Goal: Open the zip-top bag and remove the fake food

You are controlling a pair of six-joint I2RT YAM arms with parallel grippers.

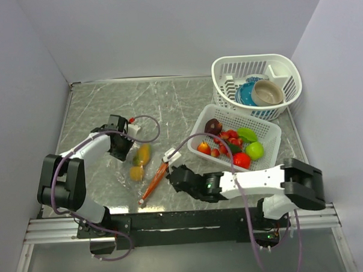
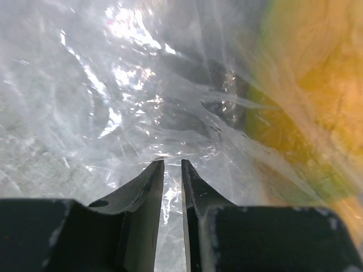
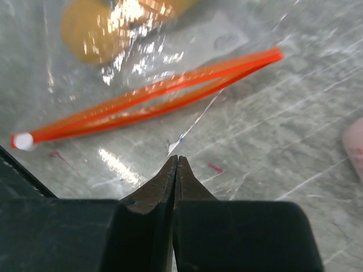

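The zip-top bag [image 1: 140, 165] lies left of centre on the table, clear and crinkly. Its orange-red zip strip [image 1: 153, 184] points toward the near edge. In the right wrist view the zip strip [image 3: 153, 102] shows two lips parted along the middle. Yellow and orange fake food [image 1: 137, 172] sits inside the bag. More fake food [image 1: 230, 143] lies in the flat white basket. My left gripper [image 1: 124, 152] is at the bag's far end, its jaws slightly open at the clear film [image 2: 113, 102] beside a yellow piece [image 2: 306, 85]. My right gripper [image 1: 171, 175] is shut, tips [image 3: 177, 157] just short of the strip.
The flat white slotted basket [image 1: 272, 132] stands right of centre. Behind it a round white basket [image 1: 226, 65] holds a blue and a beige bowl. Walls close in the table on the left, back and right.
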